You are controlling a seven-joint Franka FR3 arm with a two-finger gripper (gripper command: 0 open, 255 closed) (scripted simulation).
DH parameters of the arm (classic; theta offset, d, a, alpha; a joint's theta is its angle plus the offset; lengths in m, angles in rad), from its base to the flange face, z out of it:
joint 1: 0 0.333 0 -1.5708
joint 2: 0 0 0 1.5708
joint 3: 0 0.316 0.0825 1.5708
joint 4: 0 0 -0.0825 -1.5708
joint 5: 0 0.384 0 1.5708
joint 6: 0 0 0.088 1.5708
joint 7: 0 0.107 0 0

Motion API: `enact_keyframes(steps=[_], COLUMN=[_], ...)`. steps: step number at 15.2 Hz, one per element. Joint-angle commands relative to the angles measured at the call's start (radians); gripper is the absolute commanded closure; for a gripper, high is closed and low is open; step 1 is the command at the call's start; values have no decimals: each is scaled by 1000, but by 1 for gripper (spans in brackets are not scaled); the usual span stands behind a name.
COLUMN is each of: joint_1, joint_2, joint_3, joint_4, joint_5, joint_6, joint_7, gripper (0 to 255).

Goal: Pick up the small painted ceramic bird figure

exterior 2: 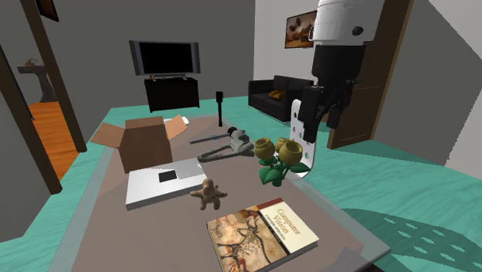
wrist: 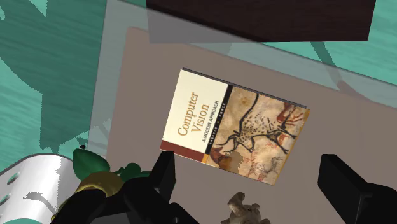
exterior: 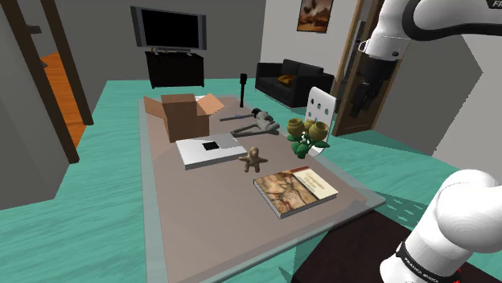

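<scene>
The small brown bird figure point(exterior: 253, 159) stands on the brown tabletop point(exterior: 201, 209) between a white flat box and a book. It also appears in the second exterior view point(exterior 2: 208, 193) and, between and beyond my fingers, in the wrist view point(wrist: 245, 210). My black gripper point(exterior: 354, 103) hangs high above the table's right side, near the flowers, well apart from the bird figure. From the second exterior view the gripper point(exterior 2: 320, 127) is above the flowers. Its fingers point(wrist: 162, 175) stand wide apart, open, with nothing between them.
A "Computer Vision" book point(exterior: 294, 190) lies near the front. A white flat box point(exterior: 207, 149), an open cardboard box point(exterior: 185, 115), a grey tool point(exterior: 256, 120), yellow flowers point(exterior: 307, 133) and a white perforated panel point(exterior: 321, 104) crowd the far half. TV and sofa stand behind.
</scene>
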Motion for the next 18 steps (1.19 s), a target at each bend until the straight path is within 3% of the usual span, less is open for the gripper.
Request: enact_keyframes(steps=[1,9,18], joint_1=[0,11,13], joint_2=[0,259,596], joint_3=[0,49,95], joint_4=[0,21,151], joint_5=[0,4,-24], joint_6=[0,217,397], joint_7=[0,85,181], gripper=[0,0,0])
